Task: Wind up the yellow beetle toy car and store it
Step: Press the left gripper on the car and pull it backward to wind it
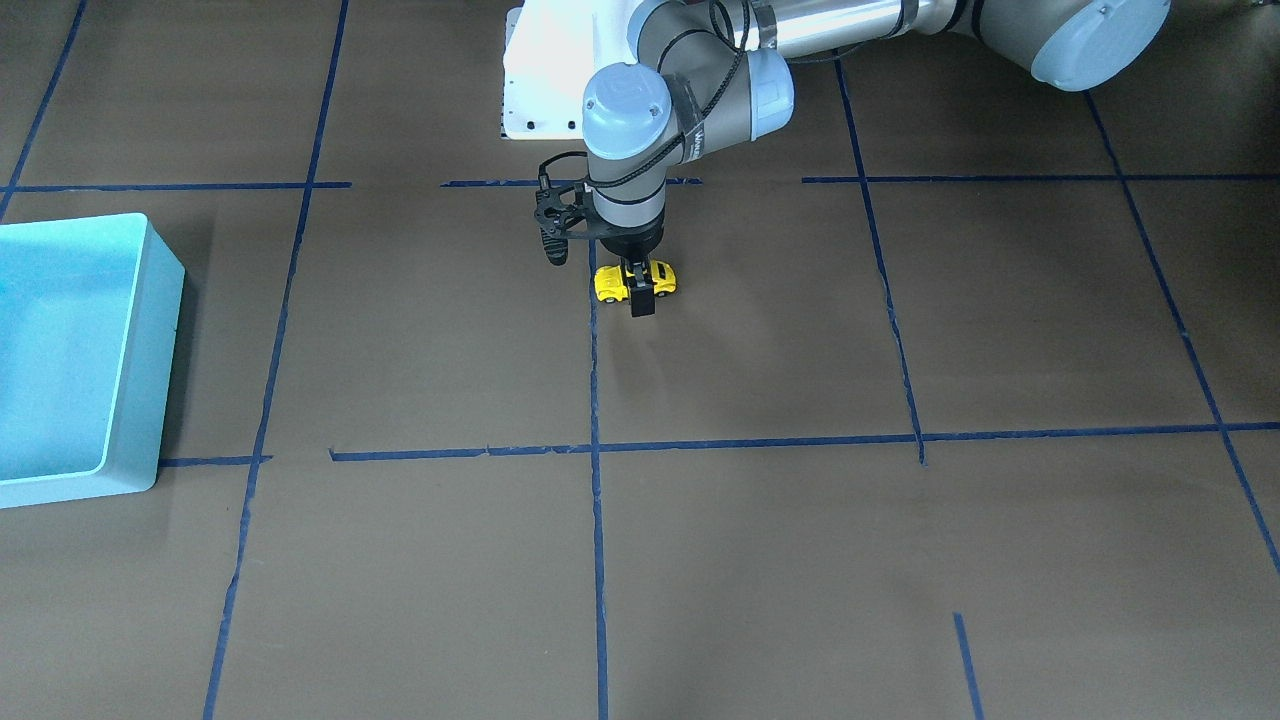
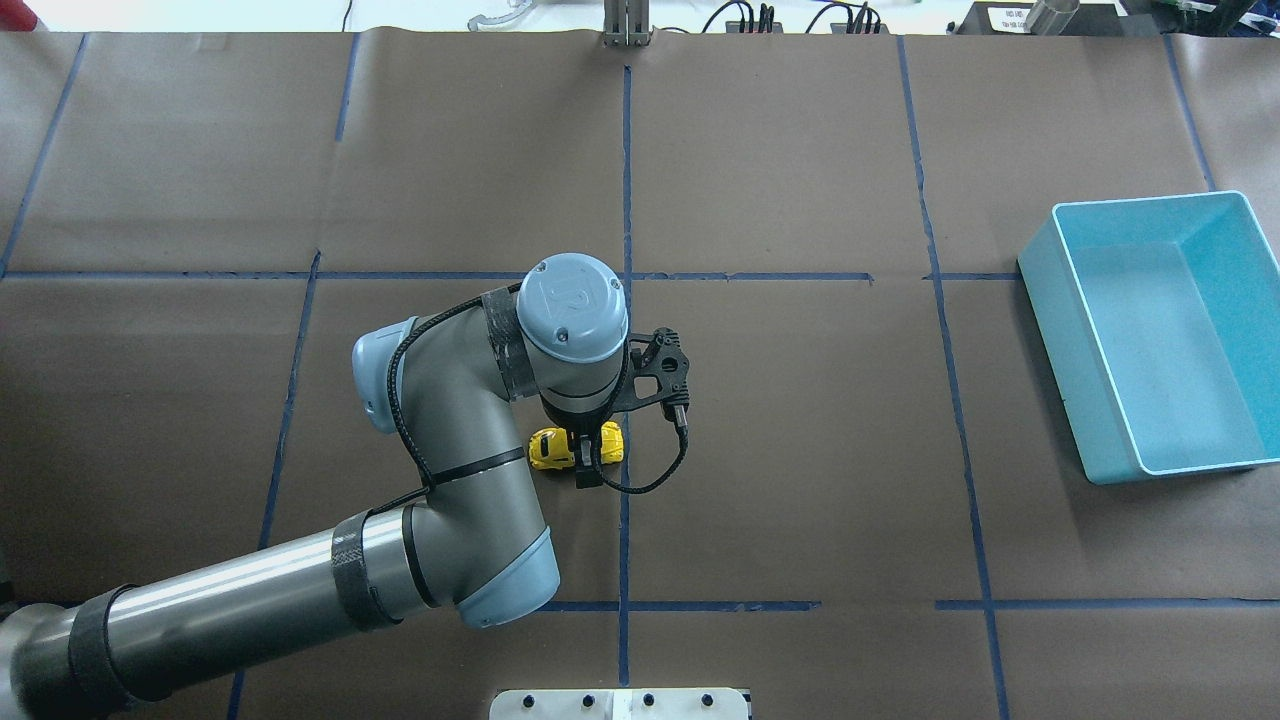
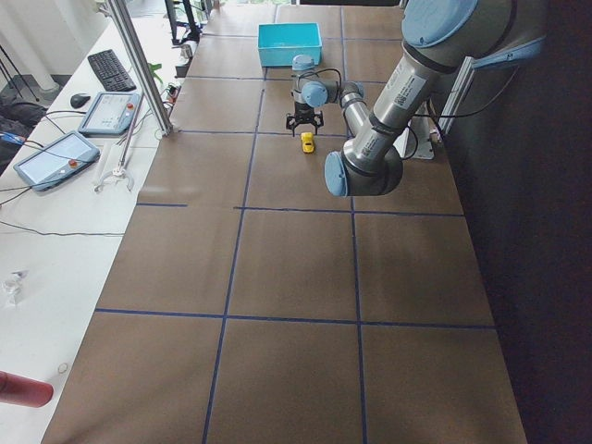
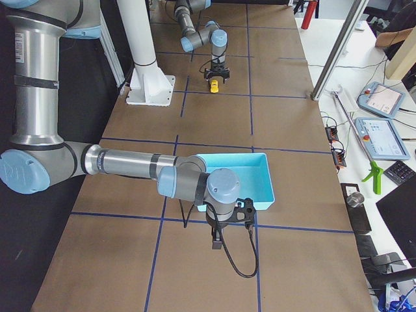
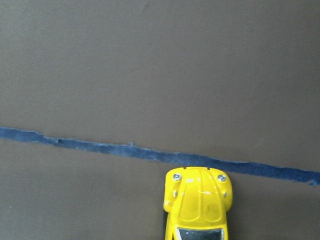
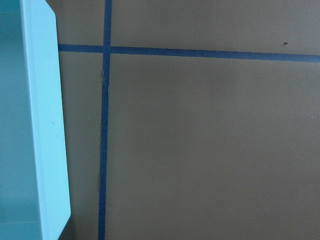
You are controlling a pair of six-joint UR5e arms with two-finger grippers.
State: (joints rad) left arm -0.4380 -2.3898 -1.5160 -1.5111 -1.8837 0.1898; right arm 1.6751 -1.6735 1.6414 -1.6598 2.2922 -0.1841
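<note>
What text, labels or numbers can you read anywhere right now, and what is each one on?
Nothing reads clearly enough to quote.
Blue joint cap of the left arm: emblem, too faint to read.
Wrist link of that arm: white lettering, blurred.
White sign beyond the table's far edge: too small.
The yellow beetle toy car: no lettering shows.
The light blue bin: no marking shows.
</note>
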